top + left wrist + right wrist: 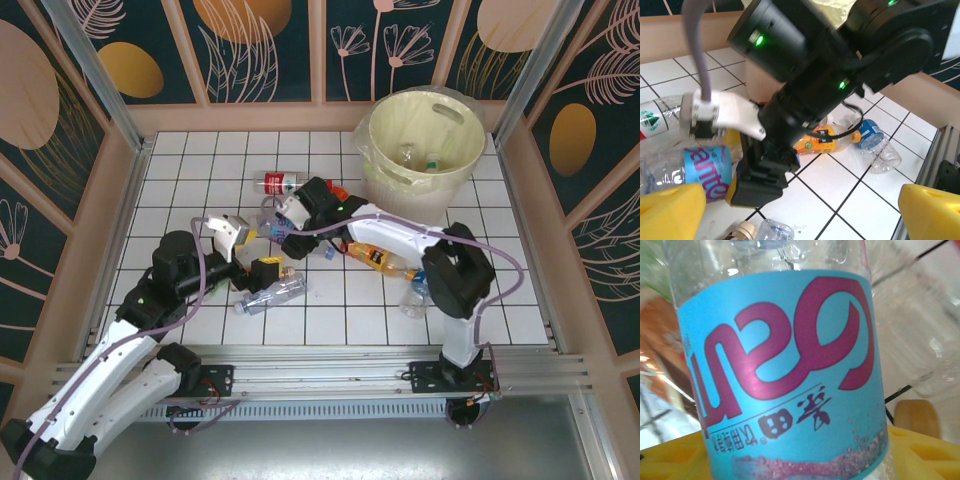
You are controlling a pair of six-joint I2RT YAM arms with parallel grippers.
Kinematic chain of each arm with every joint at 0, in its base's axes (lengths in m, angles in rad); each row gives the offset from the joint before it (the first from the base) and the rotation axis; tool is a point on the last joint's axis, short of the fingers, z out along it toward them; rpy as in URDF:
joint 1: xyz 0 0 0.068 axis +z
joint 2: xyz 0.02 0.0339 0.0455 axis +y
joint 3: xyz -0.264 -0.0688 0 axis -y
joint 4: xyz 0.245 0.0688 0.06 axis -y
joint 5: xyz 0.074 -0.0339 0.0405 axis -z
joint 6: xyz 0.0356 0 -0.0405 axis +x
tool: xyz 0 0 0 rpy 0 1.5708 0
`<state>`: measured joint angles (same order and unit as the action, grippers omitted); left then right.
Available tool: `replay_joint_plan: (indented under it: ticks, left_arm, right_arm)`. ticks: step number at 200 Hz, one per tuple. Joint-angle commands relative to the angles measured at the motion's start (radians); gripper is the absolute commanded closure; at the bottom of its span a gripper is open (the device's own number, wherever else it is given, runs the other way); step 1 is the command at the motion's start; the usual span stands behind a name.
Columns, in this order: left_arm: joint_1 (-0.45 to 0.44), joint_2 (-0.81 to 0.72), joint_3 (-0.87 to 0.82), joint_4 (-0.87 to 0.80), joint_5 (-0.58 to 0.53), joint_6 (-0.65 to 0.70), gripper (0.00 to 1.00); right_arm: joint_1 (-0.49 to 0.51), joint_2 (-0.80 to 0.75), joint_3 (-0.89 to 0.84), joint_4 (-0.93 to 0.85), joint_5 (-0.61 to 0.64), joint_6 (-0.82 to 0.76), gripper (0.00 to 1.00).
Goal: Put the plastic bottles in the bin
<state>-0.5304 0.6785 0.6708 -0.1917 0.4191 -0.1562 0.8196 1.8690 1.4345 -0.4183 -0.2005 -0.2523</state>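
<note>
The left gripper [232, 232] sits at nine o'clock, its yellow pads [670, 210] spread wide and empty. Just toward three o'clock, the right gripper [285, 228] pinches a clear bottle [780, 365] mid-table; its blue label carries magenta letters and Chinese characters, upside down and unreadable. An orange bottle [378, 260] lies at four o'clock. The bin [385, 130] stands at one o'clock

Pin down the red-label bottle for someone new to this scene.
Start at the pale-yellow bin at the table's far right. Left of it a clear bottle lies on its side. Its red label sets it apart; neighbours wear blue or orange.
</note>
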Motion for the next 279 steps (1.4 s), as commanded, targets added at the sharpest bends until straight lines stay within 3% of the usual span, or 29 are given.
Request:
replay_joint_plan:
  ticks: [1,128,205,279]
  left_arm:
    - [-0.003,-0.044,-0.021,0.085,0.053,-0.027,0.01]
    - [-0.003,-0.238,-0.091,0.252,-0.031,-0.101,0.01]
    - [-0.003,-0.282,-0.083,0.225,-0.049,-0.1,0.01]
    - [-0.003,-0.282,-0.075,0.209,-0.046,-0.102,0.01]
  right_arm:
    - [-0.033,-0.106,-0.038,0.059,-0.114,0.05,0.31]
    - [-0.213,-0.437,-0.057,0.22,-0.369,0.204,0.31]
    - [-0.373,-0.513,0.006,0.232,-0.273,0.229,0.31]
    - [-0.547,-0.505,0.111,0.282,-0.08,0.328,0.31]
